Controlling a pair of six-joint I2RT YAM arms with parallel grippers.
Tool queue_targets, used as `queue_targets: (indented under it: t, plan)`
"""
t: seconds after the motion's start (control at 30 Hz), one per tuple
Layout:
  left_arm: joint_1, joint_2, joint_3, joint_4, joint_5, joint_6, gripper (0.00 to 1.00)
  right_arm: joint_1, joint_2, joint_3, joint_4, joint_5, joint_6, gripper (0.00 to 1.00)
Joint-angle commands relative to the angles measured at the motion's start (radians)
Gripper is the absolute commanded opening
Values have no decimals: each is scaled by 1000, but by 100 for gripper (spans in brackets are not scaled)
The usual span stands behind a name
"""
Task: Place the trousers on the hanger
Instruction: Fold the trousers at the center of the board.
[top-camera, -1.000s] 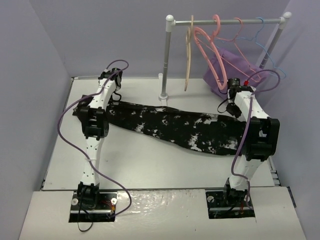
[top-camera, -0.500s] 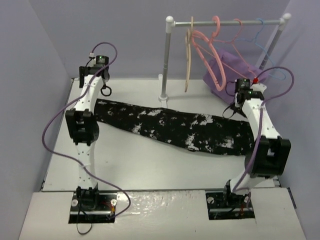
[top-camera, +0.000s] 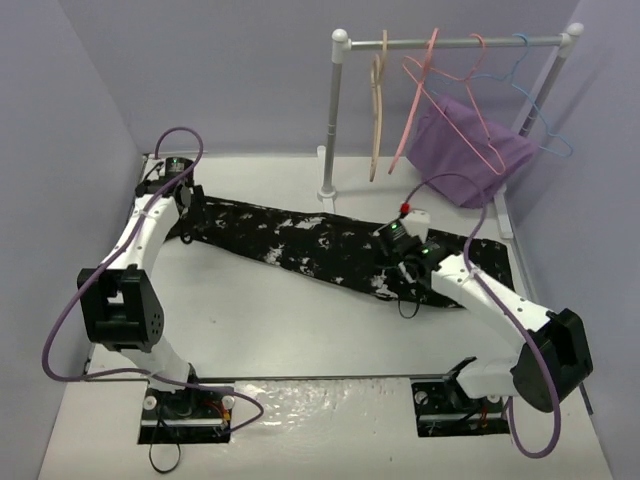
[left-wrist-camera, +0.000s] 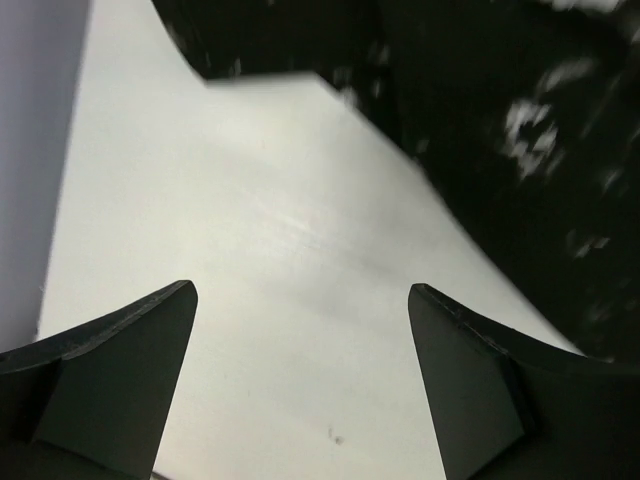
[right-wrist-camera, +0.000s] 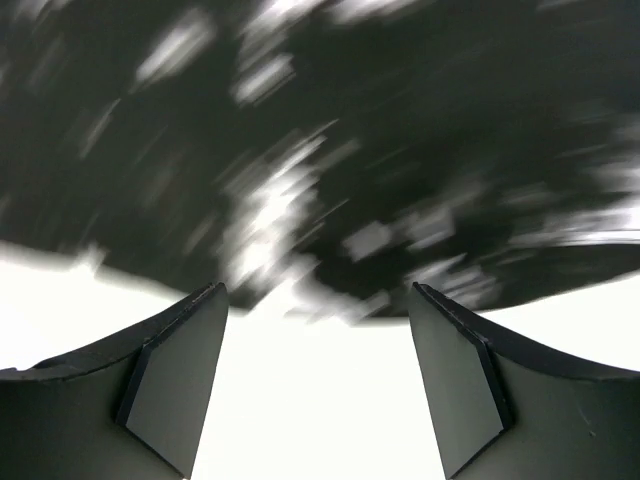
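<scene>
The trousers (top-camera: 320, 245), black with white blotches, lie stretched flat across the table from far left to right. The beige hanger (top-camera: 377, 110) hangs by its hook on the rail at the back. My left gripper (top-camera: 185, 228) hovers at the trousers' left end. In the left wrist view this gripper (left-wrist-camera: 300, 300) is open over bare table, with the fabric (left-wrist-camera: 500, 120) ahead and to the right. My right gripper (top-camera: 400, 285) is over the trousers' near edge at mid-length. In the blurred right wrist view it (right-wrist-camera: 318, 295) is open and empty, with the fabric (right-wrist-camera: 350, 130) just beyond its fingertips.
A white rack with a grey rail (top-camera: 450, 43) stands at the back. It carries a thick pink hanger (top-camera: 415, 100), a thin pink hanger and a blue wire hanger (top-camera: 530, 100) with a purple cloth. Purple walls enclose the table.
Both grippers have opened and let go of the trousers' ends. The left arm rose, then dropped back to the left end. The right arm swung from the right end to the trousers' middle.
</scene>
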Motion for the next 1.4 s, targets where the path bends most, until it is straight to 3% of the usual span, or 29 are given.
queue_targets:
  t: [0.0,0.17,0.3,0.63,0.77,0.9,1.03,1.37]
  plan:
    - [16,-197,-133,29,93,-39,86,180,-54,-33,112,20,2,70]
    - [33,-331,-256,19,104,-35,88,302,3,-24,254,-34,-107,69]
    - [68,-395,-279,-17,90,-34,88,349,137,45,365,-91,-229,69]
    - [129,-520,-351,-35,97,-26,89,337,629,550,525,-105,-477,67]
    - [140,-535,-366,-49,105,-35,89,305,807,750,539,-116,-506,66]
    - [149,-548,-373,-68,109,-39,89,269,959,849,543,-162,-489,65]
    - [175,-547,-380,-78,115,-38,89,254,953,765,547,-180,-478,63]
    - [223,-535,-439,-9,187,-53,89,199,628,255,540,-169,-442,62]
